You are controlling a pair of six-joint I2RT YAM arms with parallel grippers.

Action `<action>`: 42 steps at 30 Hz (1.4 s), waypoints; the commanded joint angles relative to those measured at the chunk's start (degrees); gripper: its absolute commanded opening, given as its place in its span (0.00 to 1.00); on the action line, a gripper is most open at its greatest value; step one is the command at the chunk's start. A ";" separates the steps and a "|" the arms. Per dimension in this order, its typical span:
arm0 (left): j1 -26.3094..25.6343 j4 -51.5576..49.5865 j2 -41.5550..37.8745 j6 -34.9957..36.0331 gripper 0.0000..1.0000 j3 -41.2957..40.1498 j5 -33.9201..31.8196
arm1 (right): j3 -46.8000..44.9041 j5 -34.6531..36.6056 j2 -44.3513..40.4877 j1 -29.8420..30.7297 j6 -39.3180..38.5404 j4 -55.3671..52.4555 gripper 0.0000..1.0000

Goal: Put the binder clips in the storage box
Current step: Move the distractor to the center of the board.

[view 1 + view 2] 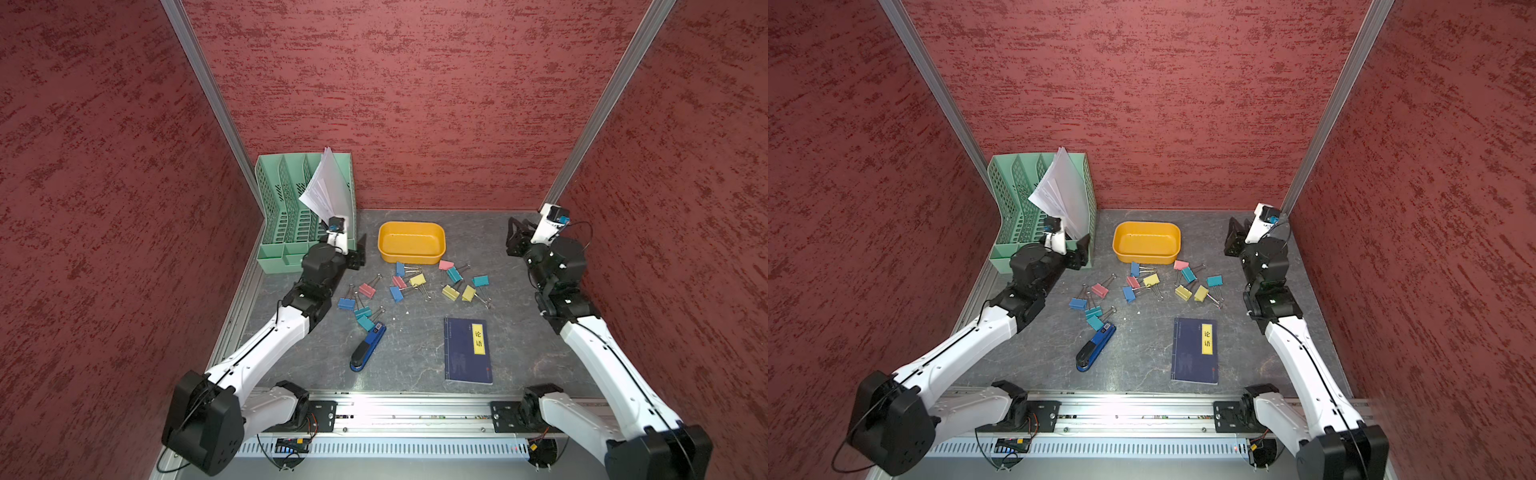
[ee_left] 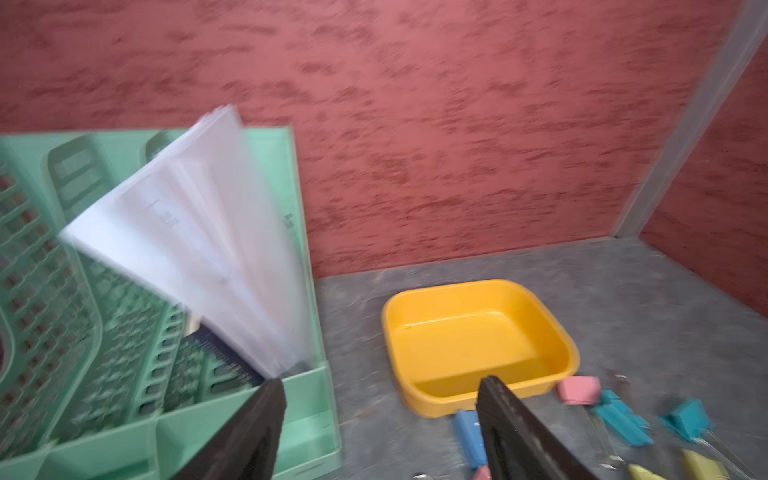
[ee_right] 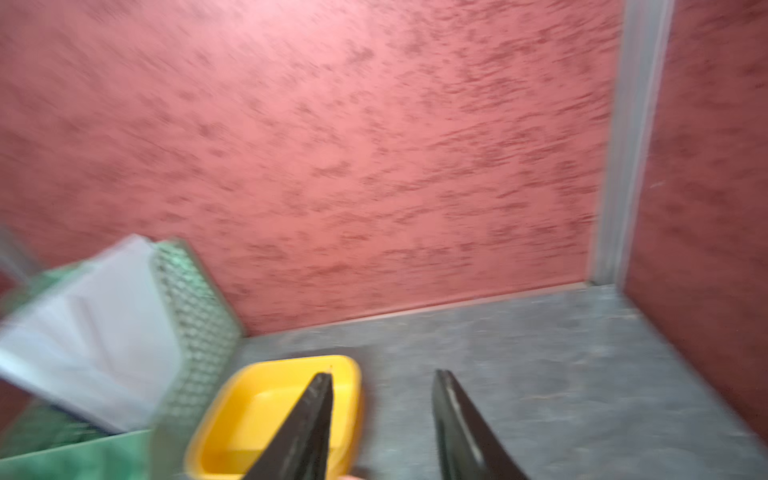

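Hovering: left claw (image 2: 380, 380) released, empty | right claw (image 3: 382, 372) released, empty | binder clips (image 1: 417, 279) beside storage box (image 1: 411, 257)

The shallow yellow storage box (image 1: 411, 257) stands empty near the back edge of the worktop (image 1: 411, 349). Pink, blue, teal and yellow binder clips (image 1: 417, 280) lie scattered just in front of it.
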 commanded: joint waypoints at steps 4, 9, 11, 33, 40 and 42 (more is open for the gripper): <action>-25.46 -30.29 4.89 -22.13 0.48 3.35 -11.66 | -5.70 -6.79 6.82 26.58 20.26 -30.23 0.25; -35.42 -30.92 7.37 -44.36 0.49 -5.12 -10.95 | -13.50 -1.42 7.44 40.78 32.01 -32.24 0.28; -37.78 -31.99 6.99 -50.83 0.48 -8.00 -13.11 | -14.73 -0.54 6.44 43.27 34.12 -33.13 0.30; -26.70 -29.90 6.05 -60.23 0.48 -22.48 -8.65 | -12.95 6.93 22.58 43.48 37.74 -38.32 0.45; -17.14 -30.93 -2.38 -60.88 0.49 -30.53 -6.09 | -15.35 7.39 18.68 32.84 34.77 -41.79 0.46; -14.34 -31.82 -5.15 -60.47 0.50 -31.75 -5.99 | -13.62 8.40 18.22 31.81 33.34 -43.21 0.46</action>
